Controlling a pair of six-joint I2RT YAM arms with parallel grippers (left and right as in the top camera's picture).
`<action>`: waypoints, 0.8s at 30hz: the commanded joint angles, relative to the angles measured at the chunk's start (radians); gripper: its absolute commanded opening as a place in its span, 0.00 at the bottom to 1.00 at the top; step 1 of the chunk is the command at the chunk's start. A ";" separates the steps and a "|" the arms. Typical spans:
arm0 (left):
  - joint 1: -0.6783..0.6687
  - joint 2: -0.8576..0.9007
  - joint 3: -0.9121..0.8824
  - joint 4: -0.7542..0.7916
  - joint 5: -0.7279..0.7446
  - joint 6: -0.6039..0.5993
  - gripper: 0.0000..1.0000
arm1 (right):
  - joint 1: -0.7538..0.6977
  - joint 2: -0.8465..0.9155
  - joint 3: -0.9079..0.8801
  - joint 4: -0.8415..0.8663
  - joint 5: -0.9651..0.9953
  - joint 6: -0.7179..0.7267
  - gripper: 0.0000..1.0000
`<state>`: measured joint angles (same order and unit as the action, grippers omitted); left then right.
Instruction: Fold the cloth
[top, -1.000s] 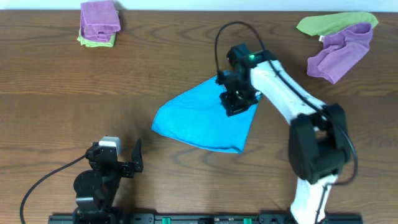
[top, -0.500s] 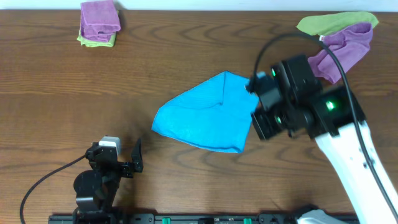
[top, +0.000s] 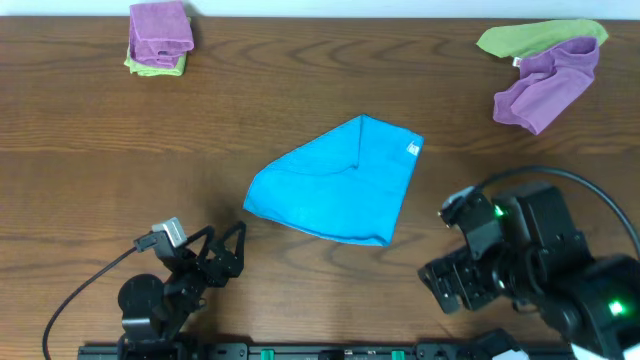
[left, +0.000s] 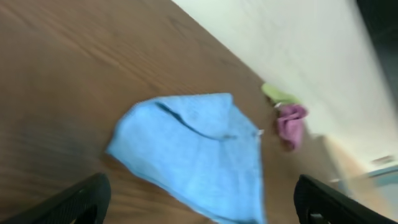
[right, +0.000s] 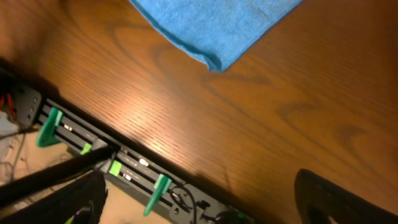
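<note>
Sky-blue microfibre cloth (top: 335, 190) lies at the middle of my dark wooden table (top: 100, 150), folded over into a rough fan shape, with a rounded left end, a soft diagonal crease and a small white tag (top: 411, 150) at its right corner. Its nap looks fine and matte against the grained wood. I count one blue cloth, two purple and two lime-green: a folded purple square (top: 160, 25) stacked on a folded green one (top: 155, 68) at the far left, and a crumpled purple cloth (top: 548, 82) touching a crumpled green one (top: 540, 37) at the far right. Bare wood rings the blue cloth on every side. My left gripper (top: 222, 255) sits near the front edge, left of the cloth, fingers spread wide and holding nothing. My right gripper (right: 200, 179) hangs at the front right, likewise spread and apart from the cloth, above the black rail (right: 140, 177) with its green clips
</note>
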<state>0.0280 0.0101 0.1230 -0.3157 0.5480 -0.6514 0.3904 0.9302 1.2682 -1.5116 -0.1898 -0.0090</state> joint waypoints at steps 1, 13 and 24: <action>-0.009 -0.004 -0.010 0.073 0.114 -0.047 0.95 | 0.005 -0.015 -0.003 -0.008 -0.001 0.005 0.99; -0.271 0.571 0.044 0.420 -0.133 0.145 0.96 | -0.075 -0.015 -0.003 0.114 0.066 0.024 0.99; -0.311 1.278 0.538 0.351 -0.163 0.444 0.96 | -0.204 -0.015 -0.003 0.195 0.097 0.040 0.98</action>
<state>-0.2653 1.1812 0.5632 0.0658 0.4042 -0.3283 0.2104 0.9161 1.2655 -1.3193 -0.1036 0.0151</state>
